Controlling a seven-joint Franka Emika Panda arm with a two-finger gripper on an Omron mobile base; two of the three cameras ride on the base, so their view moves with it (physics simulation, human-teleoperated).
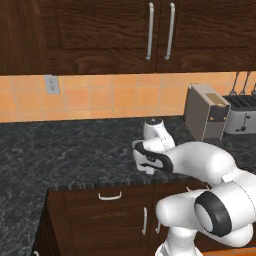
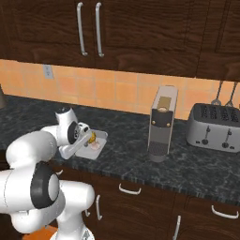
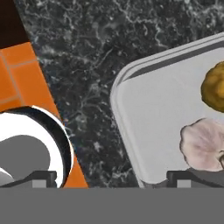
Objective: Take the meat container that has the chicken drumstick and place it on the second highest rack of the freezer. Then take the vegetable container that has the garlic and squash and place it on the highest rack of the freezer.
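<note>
Your pincer hangs spread over the tray with squash and garlic on the desk; this tray isn't gripped yet

The white Franka arm is folded low in front of its base, upper link bulging forward, forearm reaching out and bending down at the wrist. The gripper points straight down at close range. Its two dark fingertips stand wide apart, one to each side of the hand view's bottom edge, with nothing held between them. In the right base view the hand hangs tilted downward below the wrist.
</note>
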